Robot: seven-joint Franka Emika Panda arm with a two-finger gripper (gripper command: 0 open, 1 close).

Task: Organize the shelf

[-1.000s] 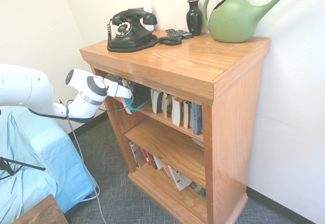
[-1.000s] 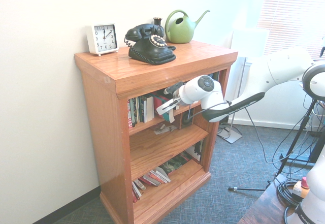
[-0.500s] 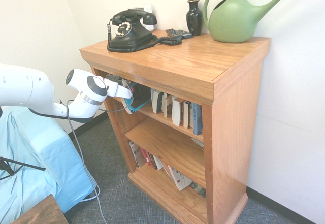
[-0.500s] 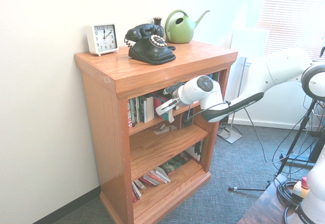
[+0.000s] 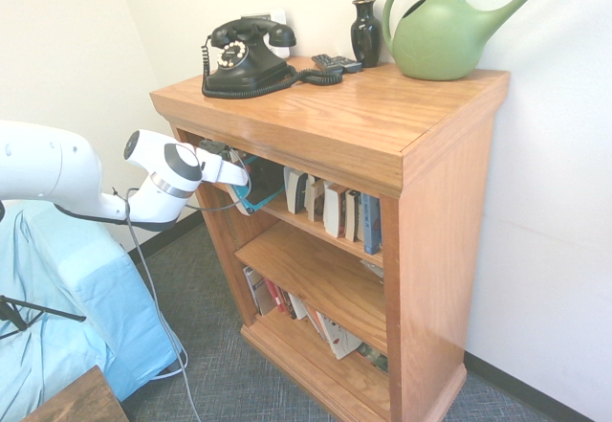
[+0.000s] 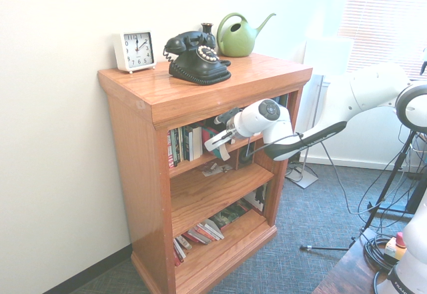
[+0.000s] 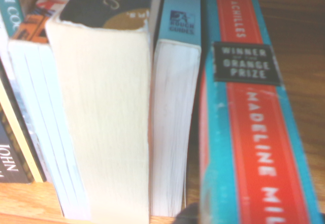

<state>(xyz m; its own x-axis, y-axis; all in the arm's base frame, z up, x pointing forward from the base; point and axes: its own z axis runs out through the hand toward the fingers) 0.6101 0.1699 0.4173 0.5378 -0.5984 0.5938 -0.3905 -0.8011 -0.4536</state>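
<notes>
The shelf is an orange-brown wooden bookcase with three tiers, also seen from the other side. My gripper reaches into the left end of the top tier. It sits at a teal book with a red spine band, which stands upright in the wrist view beside several pale-edged books. Whether the gripper holds that book does not show. A row of upright books fills the rest of the top tier.
On the top board stand a black dial telephone, a dark vase, a green watering can and a white clock. Leaning books lie on the bottom tier. A blue-draped block stands under the arm.
</notes>
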